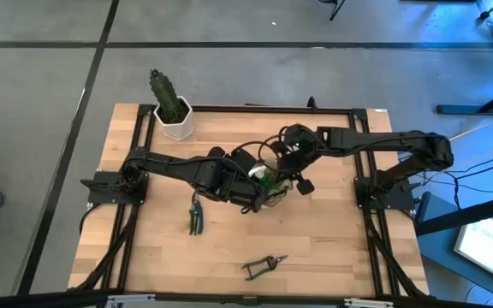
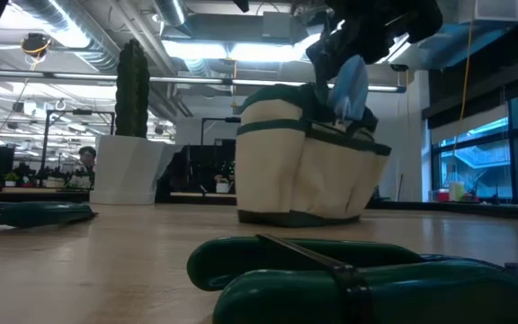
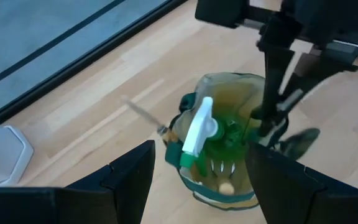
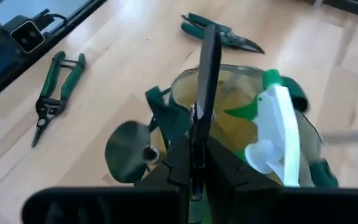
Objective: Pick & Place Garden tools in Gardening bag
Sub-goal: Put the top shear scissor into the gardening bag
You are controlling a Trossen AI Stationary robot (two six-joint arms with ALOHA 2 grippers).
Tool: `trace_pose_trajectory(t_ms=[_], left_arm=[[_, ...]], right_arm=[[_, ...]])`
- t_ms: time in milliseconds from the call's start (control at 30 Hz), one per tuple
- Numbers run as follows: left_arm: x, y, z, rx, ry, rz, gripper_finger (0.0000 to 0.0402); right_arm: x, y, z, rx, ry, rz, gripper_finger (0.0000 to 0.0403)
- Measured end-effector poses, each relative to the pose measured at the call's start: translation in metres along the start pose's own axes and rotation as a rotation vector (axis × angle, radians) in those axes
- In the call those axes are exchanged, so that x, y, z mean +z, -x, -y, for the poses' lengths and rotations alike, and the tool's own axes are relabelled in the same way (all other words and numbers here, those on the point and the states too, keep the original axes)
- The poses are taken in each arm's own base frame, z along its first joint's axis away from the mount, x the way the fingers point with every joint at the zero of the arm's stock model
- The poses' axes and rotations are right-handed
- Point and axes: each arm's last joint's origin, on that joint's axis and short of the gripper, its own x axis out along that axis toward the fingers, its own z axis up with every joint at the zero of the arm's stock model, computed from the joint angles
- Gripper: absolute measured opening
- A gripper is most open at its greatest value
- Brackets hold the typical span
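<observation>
The gardening bag [image 1: 268, 190] stands mid-table with the spray bottle [image 3: 201, 134] already inside (a wooden handle shows there too). Two shears wait on the wood: one pair [image 1: 196, 214] left of the bag, long axis near to far, another [image 1: 264, 266] at the near edge, lying left-right. The right gripper [image 4: 199, 152] is closed on a thin dark tool [image 4: 207, 68] upright over the bag; the left gripper [image 3: 197, 180] hovers beside it, spread and empty.

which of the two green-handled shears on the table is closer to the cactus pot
The green-handled shears lying left of the tan gardening bag are closer to the white cactus pot; the other green-handled pair lies by the table's front edge.
</observation>
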Motion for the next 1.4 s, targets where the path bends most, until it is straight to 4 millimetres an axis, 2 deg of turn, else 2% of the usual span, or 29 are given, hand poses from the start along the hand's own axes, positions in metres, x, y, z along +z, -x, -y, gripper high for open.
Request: trace_pose_trajectory(t_ms=[367,500,700,1000,1100,1233,1400], left_arm=[[-0.001,0.0,-0.001,-0.003,-0.004,-0.032,0.0243],[-0.002,0.0,-0.001,-0.003,-0.009,-0.034,0.0244],[-0.002,0.0,-0.001,-0.004,-0.02,-0.033,0.0244],[-0.002,0.0,-0.001,-0.004,-0.039,-0.033,0.0229],[-0.002,0.0,-0.001,-0.005,-0.038,-0.035,0.0221],[-0.002,0.0,-0.001,-0.009,-0.037,-0.041,0.0212],[-0.003,0.001,0.0,-0.011,-0.031,-0.042,0.0204]], right_arm=[[-0.003,-0.018,0.013,0.0,-0.018,0.018,0.0021],[-0.009,-0.022,0.017,-0.036,-0.042,-0.033,0.0021],[-0.015,-0.025,0.019,-0.034,-0.062,-0.079,0.0021],[-0.017,-0.024,0.023,-0.131,-0.053,-0.129,0.0025],[-0.016,-0.022,0.026,-0.147,-0.106,-0.117,0.0061],[-0.004,-0.014,0.033,-0.199,-0.15,-0.082,0.0134],[0.016,0.001,0.043,-0.4,-0.15,-0.091,0.0194]])
